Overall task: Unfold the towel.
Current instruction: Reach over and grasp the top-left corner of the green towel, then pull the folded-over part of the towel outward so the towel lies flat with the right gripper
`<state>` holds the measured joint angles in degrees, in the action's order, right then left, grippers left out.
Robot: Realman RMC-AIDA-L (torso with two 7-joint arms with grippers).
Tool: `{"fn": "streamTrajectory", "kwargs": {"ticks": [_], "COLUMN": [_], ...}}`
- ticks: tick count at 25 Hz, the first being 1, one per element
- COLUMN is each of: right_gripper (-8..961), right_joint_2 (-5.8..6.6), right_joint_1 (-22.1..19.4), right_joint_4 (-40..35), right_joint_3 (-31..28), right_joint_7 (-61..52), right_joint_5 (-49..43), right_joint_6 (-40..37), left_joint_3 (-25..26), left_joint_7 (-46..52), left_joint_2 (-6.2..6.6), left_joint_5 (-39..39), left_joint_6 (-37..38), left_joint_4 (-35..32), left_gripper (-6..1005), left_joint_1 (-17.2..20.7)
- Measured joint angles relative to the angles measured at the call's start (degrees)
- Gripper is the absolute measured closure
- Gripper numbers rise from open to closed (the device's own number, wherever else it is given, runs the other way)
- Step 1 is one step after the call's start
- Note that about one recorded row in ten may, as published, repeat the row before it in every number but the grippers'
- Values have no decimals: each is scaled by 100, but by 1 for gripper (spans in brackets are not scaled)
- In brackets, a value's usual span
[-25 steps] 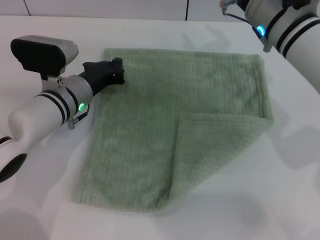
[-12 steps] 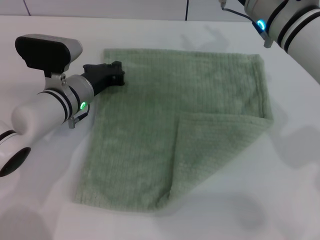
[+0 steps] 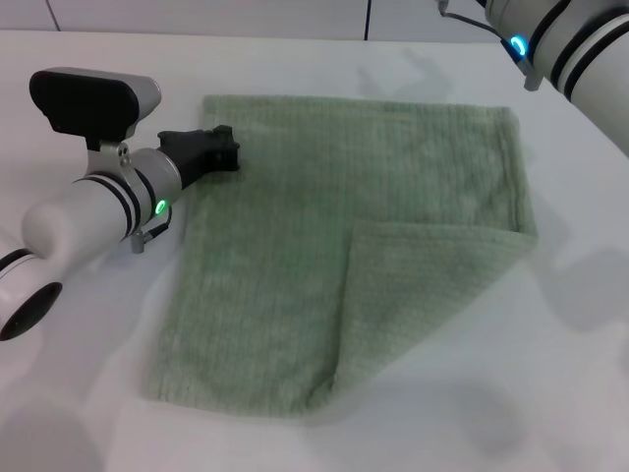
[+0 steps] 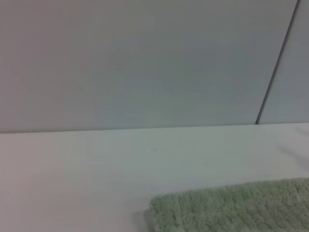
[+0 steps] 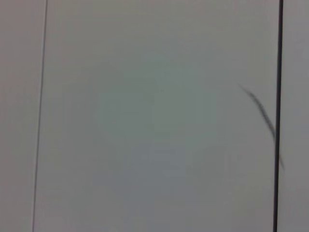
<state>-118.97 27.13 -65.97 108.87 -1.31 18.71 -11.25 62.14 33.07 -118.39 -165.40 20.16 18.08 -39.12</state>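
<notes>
The pale sage-green towel (image 3: 393, 167) lies flat on the white table (image 3: 511, 393). Its near right corner is folded over into a triangular flap (image 3: 423, 285) on top of the cloth. My left gripper (image 3: 224, 149) is low at the towel's far left edge, just over the hem. The left wrist view shows a corner of the towel (image 4: 231, 208), the table and the wall beyond it. My right arm (image 3: 570, 39) is raised at the far right, with its gripper outside the head view. The right wrist view shows only a wall.
Bare white table surrounds the towel on all sides. A wall with panel seams (image 3: 369, 18) runs along the far edge of the table.
My left gripper has stayed almost in place at the towel's far left edge. The right arm has risen slightly further out of view. The towel has not moved.
</notes>
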Motion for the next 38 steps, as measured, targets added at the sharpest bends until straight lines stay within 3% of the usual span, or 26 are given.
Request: {"fn": "streamTrajectory", "kwargs": {"ticks": [15, 20, 24, 26, 27, 28, 29, 38], "right_gripper": [208, 208, 208, 208, 209, 209, 209, 209], "right_joint_2": [13, 15, 23, 27, 27, 19, 19, 1], "right_joint_1": [42, 53, 138, 244, 244, 327, 327, 569], "right_joint_4": [-89, -348, -898, -1408, -1408, -1721, -1721, -2733], "right_joint_3": [-23, -25, -27, -86, -86, -174, -174, -588], "right_joint_7": [0, 0, 0, 25, 25, 121, 121, 754], "right_joint_5": [0, 1, 1, 4, 4, 34, 34, 408], "right_joint_6": [183, 620, 1693, 2767, 2767, 3503, 3503, 6157], "left_joint_3": [-26, -35, -40, -46, -46, -46, -46, -45], "left_joint_7": [-1, -2, -3, -8, -8, -8, -8, -7], "left_joint_2": [1, -2, -5, -6, -6, -7, -8, -1], "left_joint_5": [-1, 0, -1, 0, 0, 0, 0, 0], "left_joint_6": [-110, -110, -109, -110, -110, -110, -110, -110], "left_joint_4": [-27, -27, -17, -9, -9, -8, 0, 29], "left_gripper": [977, 975, 974, 973, 973, 972, 972, 969], "left_joint_1": [-37, -36, -35, -35, -35, -34, -33, 3]}}
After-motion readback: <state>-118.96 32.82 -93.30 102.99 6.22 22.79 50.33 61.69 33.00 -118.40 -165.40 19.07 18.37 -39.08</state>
